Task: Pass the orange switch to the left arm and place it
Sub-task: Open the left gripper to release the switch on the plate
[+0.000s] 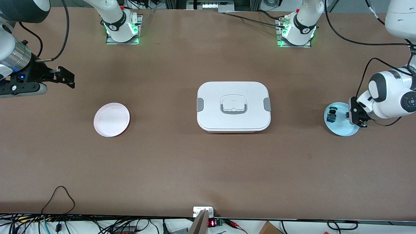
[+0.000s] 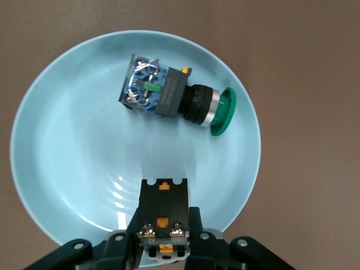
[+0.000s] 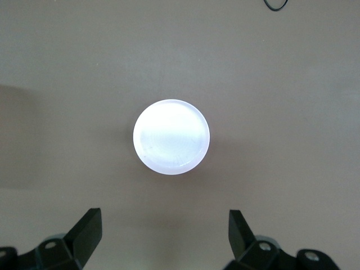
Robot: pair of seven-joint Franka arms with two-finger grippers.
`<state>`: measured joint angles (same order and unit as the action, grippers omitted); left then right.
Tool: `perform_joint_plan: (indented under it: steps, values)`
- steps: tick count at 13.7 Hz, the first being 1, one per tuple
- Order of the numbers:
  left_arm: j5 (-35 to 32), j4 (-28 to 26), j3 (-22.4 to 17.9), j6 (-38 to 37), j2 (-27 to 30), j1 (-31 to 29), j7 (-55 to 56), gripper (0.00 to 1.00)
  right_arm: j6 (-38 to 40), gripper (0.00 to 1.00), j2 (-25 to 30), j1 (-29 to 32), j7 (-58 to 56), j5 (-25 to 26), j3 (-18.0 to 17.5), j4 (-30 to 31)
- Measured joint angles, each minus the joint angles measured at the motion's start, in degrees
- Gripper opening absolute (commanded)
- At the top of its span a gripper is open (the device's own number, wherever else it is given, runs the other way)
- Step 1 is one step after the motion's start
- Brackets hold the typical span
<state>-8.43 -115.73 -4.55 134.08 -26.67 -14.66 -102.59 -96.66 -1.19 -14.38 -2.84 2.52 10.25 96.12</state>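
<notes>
The orange switch [image 2: 163, 209], a small black part with orange bits, sits on the light-blue plate [image 2: 67, 157] at the left arm's end of the table. My left gripper [image 2: 163, 228] is down over that plate [image 1: 342, 130], its fingers [image 2: 194, 224] opening on both sides of the switch [image 1: 347, 114]. My right gripper [image 1: 66, 77] hangs open above the table at the right arm's end, with nothing between its fingers [image 3: 87, 228]. The white lidded box [image 1: 233, 105] stands mid-table between the two plates.
A blue-bodied switch with a green cap [image 2: 169, 95] lies on the same light-blue plate beside the orange one. A pink plate [image 1: 111, 119] lies toward the right arm's end and also shows in the right wrist view [image 3: 171, 136]. Cables run along the table's near edge.
</notes>
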Motion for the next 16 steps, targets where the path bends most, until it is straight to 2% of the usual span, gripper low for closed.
perform_joint_plan:
  steps: [10,14,16]
  values:
    - [0.1,0.3,0.2,0.6,0.7,-1.3,0.0,1.00,-1.2,1.00,-0.6,0.3,0.1,0.0,0.1,-0.1]
    - [2.1,1.4,0.4,-5.3,3.3,-1.3,0.1,1.00,-1.8,1.00,-0.7,0.5,0.1,0.0,0.1,-0.1]
    - [3.5,3.6,0.6,-8.6,4.5,-1.1,0.0,1.00,-2.0,1.00,-0.8,0.6,0.1,0.0,0.1,-0.1]
